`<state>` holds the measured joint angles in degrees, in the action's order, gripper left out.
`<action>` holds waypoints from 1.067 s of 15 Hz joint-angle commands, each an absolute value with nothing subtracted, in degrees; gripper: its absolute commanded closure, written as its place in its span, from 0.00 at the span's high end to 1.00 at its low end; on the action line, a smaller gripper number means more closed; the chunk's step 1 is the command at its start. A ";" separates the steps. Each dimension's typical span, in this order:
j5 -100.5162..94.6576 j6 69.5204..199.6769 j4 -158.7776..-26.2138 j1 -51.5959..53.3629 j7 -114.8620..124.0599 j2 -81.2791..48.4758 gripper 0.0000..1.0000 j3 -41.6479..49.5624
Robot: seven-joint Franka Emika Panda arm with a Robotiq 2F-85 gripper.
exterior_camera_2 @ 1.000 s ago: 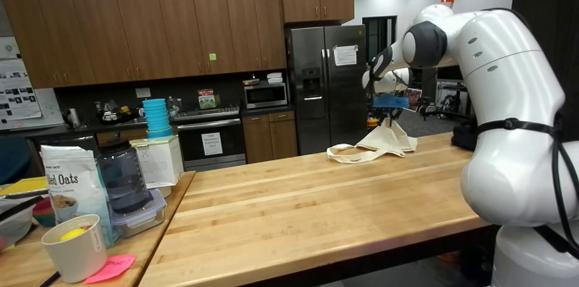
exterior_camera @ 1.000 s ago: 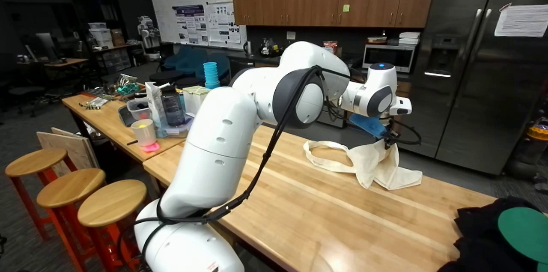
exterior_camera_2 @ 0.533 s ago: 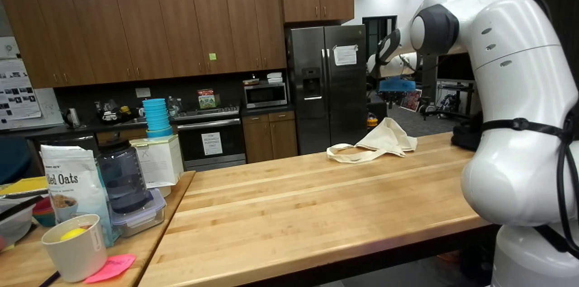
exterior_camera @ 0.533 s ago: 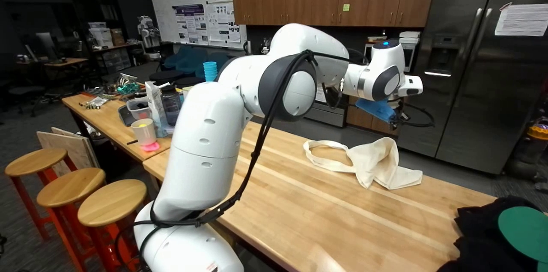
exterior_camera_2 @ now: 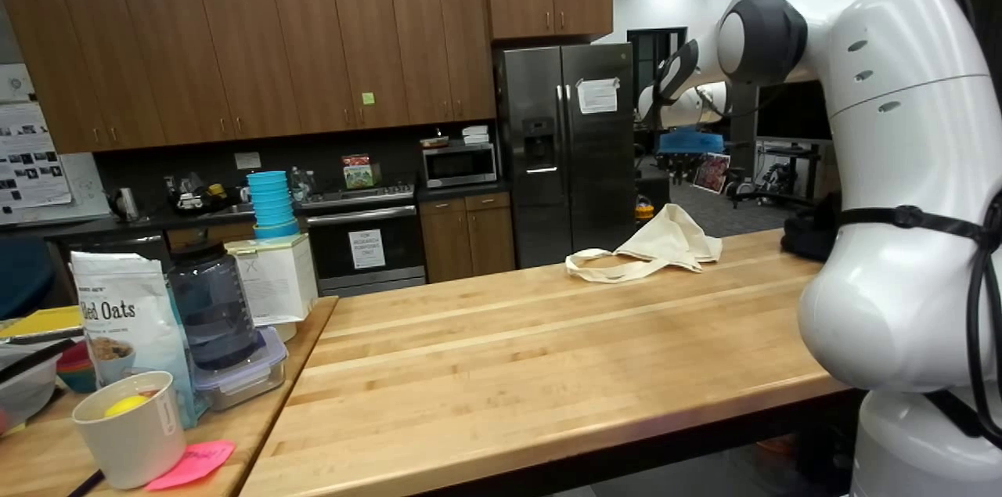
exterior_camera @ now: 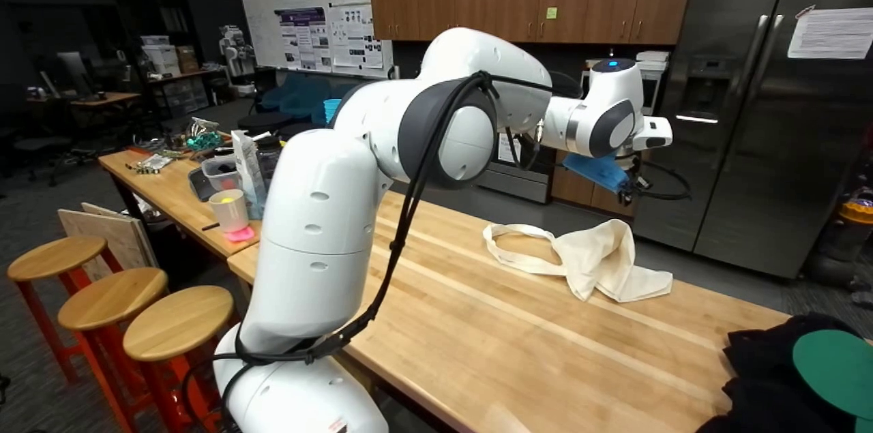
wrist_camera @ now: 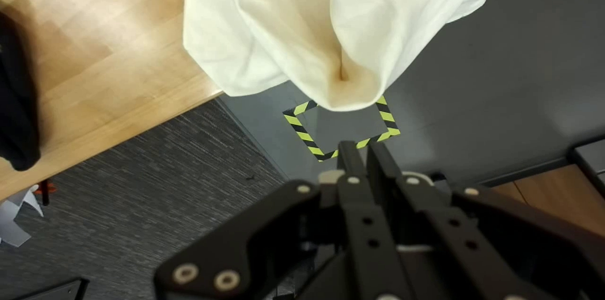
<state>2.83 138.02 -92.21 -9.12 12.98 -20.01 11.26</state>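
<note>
My gripper points down past the table's edge in the wrist view. Its two black fingers stand close together with a narrow gap, and nothing is between them. In an exterior view the gripper hangs above and apart from a cream cloth bag. The bag lies crumpled with a raised peak at the far edge of the table, its handle loop spread to one side. It also shows in an exterior view and in the wrist view. A blue part is fixed at my wrist; the fingers show below it in an exterior view.
The wooden table carries a black item with a green disc at one corner. An adjoining table holds an oats bag, a cup, a dark jar and blue stacked cups. A fridge stands behind.
One second ago my gripper was at the bag's peak. It has risen off it and the arm has drawn back. The bag stays in place. Over the last half second the gripper has shifted little.
</note>
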 commanded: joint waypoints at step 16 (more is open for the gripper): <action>0.31 132.69 -88.71 -5.75 20.50 -24.45 1.00 11.37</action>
